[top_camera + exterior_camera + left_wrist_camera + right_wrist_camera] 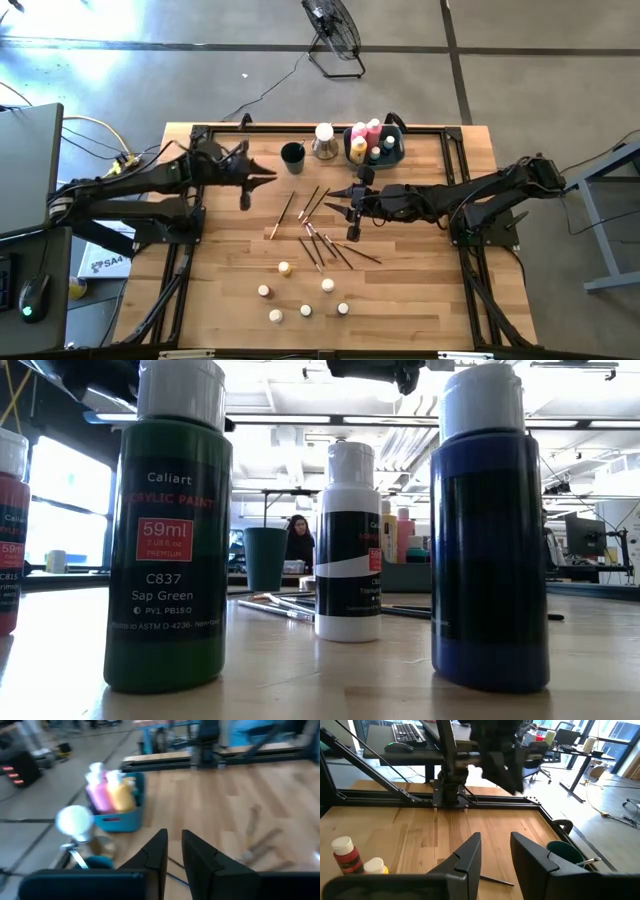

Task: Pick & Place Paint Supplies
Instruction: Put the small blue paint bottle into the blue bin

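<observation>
While the brushes (pixel 318 232) lie scattered mid-desk (pixel 420 290), the left hand (pixel 268 178) hovers near the cup (pixel 292 157), fingers slightly apart; the right hand (pixel 337 204), fingers apart and empty, hovers above the brushes.

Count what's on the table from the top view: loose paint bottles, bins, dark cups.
Loose paint bottles: 6
Grey-blue bin: 1
Dark cup: 1
Total: 8
</observation>
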Available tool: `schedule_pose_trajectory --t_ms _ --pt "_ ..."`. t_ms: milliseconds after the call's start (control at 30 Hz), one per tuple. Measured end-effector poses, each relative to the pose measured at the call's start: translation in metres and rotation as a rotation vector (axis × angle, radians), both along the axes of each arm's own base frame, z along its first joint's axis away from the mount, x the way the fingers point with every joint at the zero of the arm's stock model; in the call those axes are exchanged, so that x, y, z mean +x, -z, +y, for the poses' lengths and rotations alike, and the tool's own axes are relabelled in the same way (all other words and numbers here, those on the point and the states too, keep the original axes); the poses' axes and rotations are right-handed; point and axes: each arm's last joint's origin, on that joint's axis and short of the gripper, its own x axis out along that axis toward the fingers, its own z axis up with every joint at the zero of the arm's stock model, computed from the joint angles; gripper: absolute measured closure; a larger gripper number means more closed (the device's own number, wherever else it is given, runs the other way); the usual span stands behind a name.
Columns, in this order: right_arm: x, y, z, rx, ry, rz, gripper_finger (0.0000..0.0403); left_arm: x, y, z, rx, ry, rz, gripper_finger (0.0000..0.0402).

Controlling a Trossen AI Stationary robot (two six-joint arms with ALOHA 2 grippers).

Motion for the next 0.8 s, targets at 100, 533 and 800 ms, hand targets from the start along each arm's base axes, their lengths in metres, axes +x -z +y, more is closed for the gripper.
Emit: schedule_pose_trajectory --t_ms 100,533,800 --pt "0.0 0.0 0.0 0.0 0.0 0.0 0.0305 -0.009 -0.001 -0.01 -0.021 0.079 0.022 0.0361" --pt "0.0 0.001 0.0 0.0 -0.003 0.006 0.0305 -0.022 0.004 -0.057 0.029 0.39 -0.015 0.0385" --pt "0.0 0.002 0.0 -0.002 -0.003 0.018 0.0305 -0.021 0.034 -0.076 0.038 0.519 -0.051 0.04"
